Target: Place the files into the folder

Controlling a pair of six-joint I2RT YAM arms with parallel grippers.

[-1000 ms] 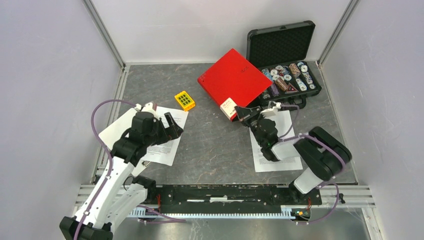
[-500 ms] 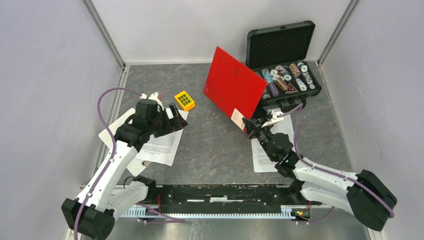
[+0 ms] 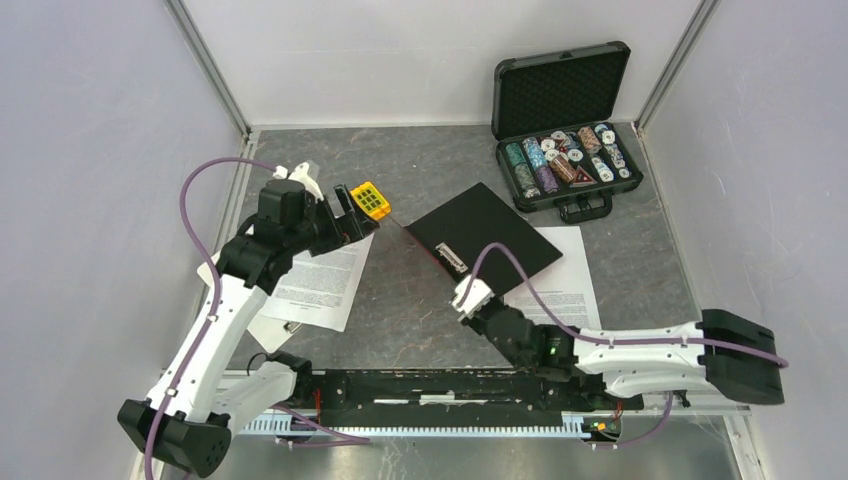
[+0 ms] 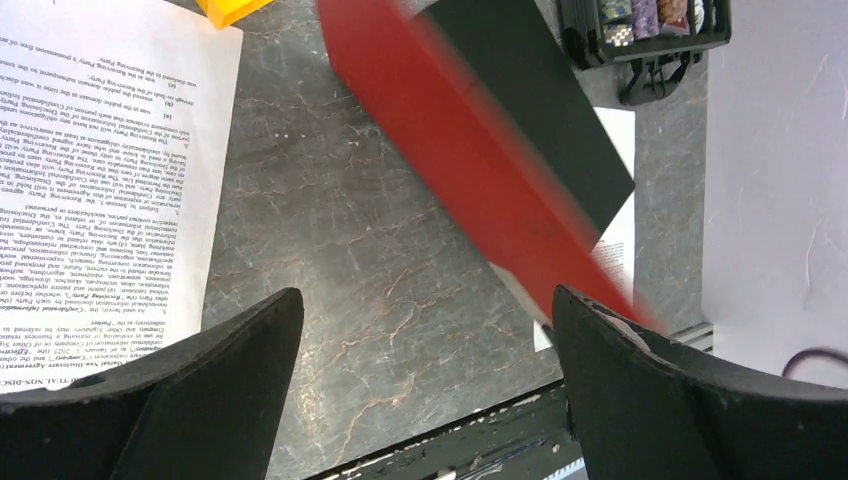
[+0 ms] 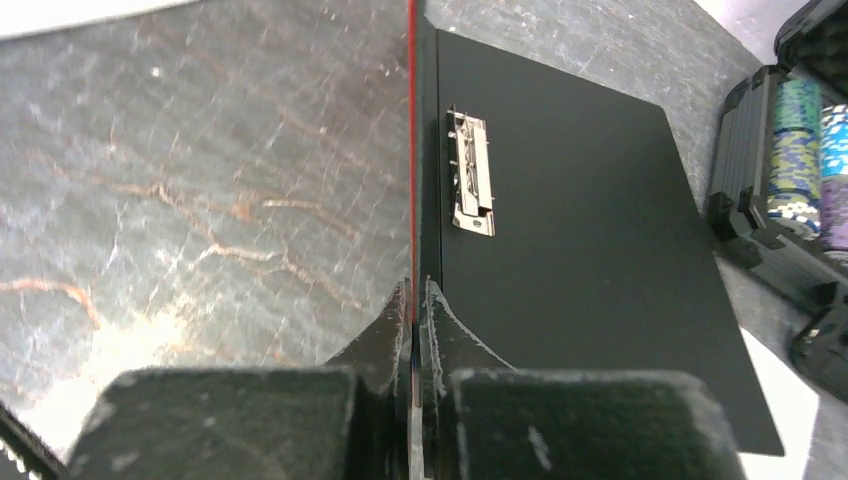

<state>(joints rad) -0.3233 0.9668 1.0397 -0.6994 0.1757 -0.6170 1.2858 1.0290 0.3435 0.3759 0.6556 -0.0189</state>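
Note:
The folder lies open in the middle of the table, its black inside (image 3: 492,238) flat with the metal clip (image 3: 450,258) showing. My right gripper (image 3: 466,300) is shut on the near edge of the red cover (image 5: 411,150), which stands upright and shows edge-on; its jaws (image 5: 412,300) pinch it. The cover shows as a blurred red band in the left wrist view (image 4: 470,160). One printed sheet (image 3: 318,280) lies at the left, another (image 3: 562,290) at the right, partly under the black panel. My left gripper (image 3: 345,222) is open and empty above the left sheet's far corner (image 4: 100,150).
An open black case of poker chips (image 3: 565,165) stands at the back right. A small yellow block (image 3: 369,200) lies just beyond my left gripper. A white clipboard (image 3: 225,265) lies under the left sheet. Metal rails run along the left and near edges.
My right gripper has swung the red cover up and over toward the near left, opening the folder so its black inside lies flat. My left gripper has moved a little farther back.

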